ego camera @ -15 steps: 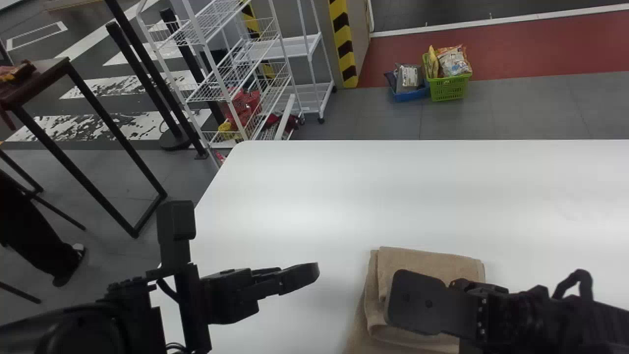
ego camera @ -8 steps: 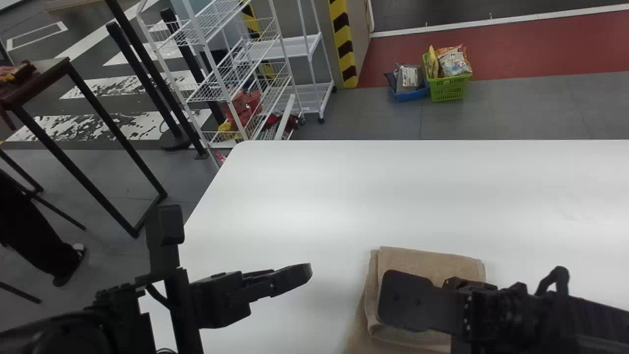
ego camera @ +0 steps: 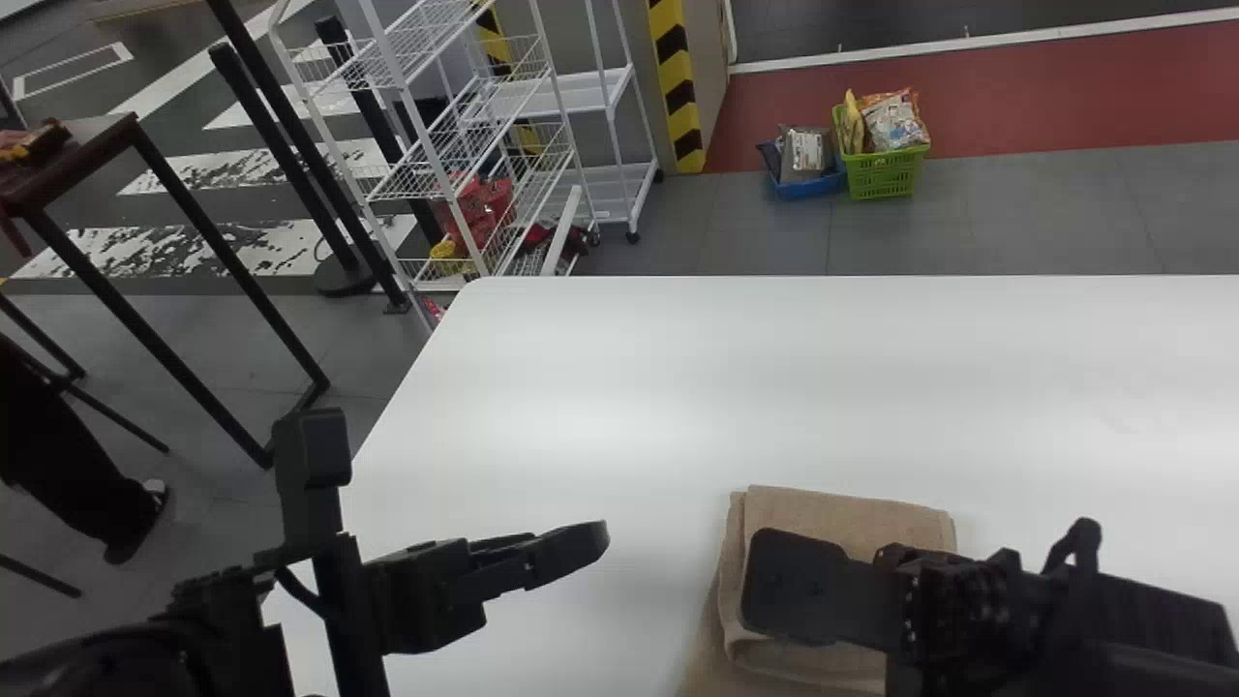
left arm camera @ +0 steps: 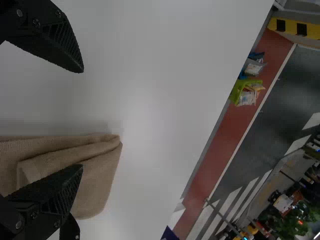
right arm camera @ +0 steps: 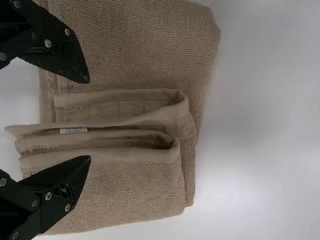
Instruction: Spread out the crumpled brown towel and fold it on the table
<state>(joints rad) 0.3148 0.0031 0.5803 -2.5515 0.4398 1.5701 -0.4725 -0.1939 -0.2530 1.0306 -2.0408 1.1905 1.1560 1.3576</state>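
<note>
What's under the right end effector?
The right end effector hangs over the brown towel: folded layers resting partly on a flatter part, with a white label at one fold. What the towel covers, and the deeper insides of the folds, cannot be seen.

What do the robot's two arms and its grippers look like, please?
The left arm and right arm are black. A thin black cable curves along the left one. The left gripper and right gripper are black too, each with two fingers, wedge-shaped from the side, with ribbed patches and small silvery screws. In the head view, the right one's finger looks broad with rounded corners.
</note>
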